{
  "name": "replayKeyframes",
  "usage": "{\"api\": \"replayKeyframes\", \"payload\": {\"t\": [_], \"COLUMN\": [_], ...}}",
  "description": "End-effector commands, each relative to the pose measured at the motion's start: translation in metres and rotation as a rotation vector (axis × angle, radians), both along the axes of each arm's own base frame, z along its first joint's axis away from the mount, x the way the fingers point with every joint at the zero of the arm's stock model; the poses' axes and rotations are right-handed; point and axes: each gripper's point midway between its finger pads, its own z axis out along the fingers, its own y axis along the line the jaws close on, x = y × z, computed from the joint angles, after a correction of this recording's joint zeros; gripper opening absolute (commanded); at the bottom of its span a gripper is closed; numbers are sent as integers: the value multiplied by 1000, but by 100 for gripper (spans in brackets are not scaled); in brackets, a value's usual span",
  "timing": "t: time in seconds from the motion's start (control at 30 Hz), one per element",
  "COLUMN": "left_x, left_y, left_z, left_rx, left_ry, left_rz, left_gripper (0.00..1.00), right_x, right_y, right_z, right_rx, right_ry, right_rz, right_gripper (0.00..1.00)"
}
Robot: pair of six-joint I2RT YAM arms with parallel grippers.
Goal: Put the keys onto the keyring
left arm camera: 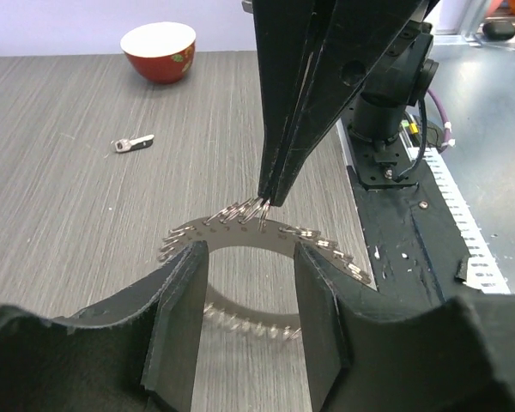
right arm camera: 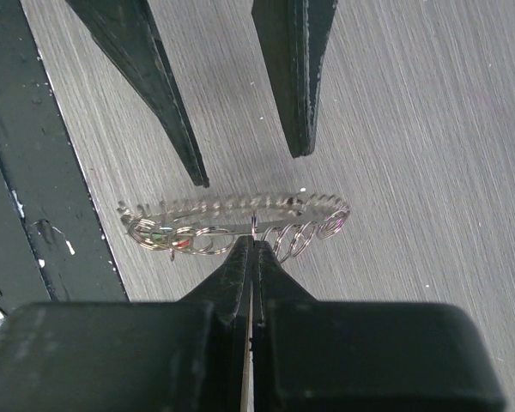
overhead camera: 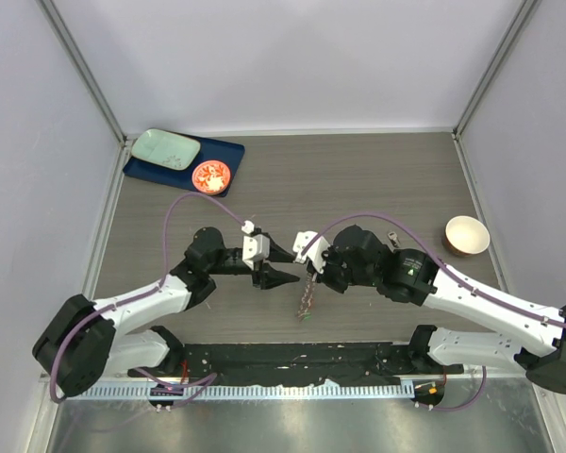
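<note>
The keyring (right arm camera: pixel 240 210), a flat grey ring fringed with small wire loops, hangs off the table with my right gripper (right arm camera: pixel 254 245) shut on one loop of its rim. Small green and red bits (right arm camera: pixel 167 236) sit among the loops at one end. In the top view the keyring (overhead camera: pixel 307 300) shows edge-on below my right gripper (overhead camera: pixel 310 267). My left gripper (left arm camera: pixel 249 257) is open, its fingers close in front of the keyring (left arm camera: pixel 240 249) and not touching it. One loose key (left arm camera: pixel 133 142) lies on the table (overhead camera: pixel 393 237).
A red-and-white bowl (overhead camera: pixel 466 235) stands at the right of the table. At the back left, a blue tray (overhead camera: pixel 228 151) carries a pale green plate (overhead camera: pixel 165 148) and an orange-red round dish (overhead camera: pixel 210 176). The black base rail (overhead camera: pixel 292 363) runs along the near edge.
</note>
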Motion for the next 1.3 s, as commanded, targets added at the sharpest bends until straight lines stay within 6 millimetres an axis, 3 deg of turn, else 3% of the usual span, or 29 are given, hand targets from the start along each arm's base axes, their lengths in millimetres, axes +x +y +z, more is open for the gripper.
{"api": "replayKeyframes", "payload": {"t": [0.0,0.27,0.53,1.27], "left_x": [-1,-1,-5,-3], "left_y": [-8,-17,-25,-29], "left_z": [21,21,23,6], "left_rx": [-65,-87,-100,-41], "left_ry": [-81,-41,-14,52], "left_rz": [-57,-88,-134,-146], "left_gripper": [48,46,38,20], "right_x": [2,-1,-1,1], "right_y": [14,18,18,16], "right_z": [23,26,24,30], "right_rx": [97,119,116,134], "right_ry": [-49,-52,-49,-67], "right_rz": [40,64,65,53], "right_gripper": [1,1,1,1]}}
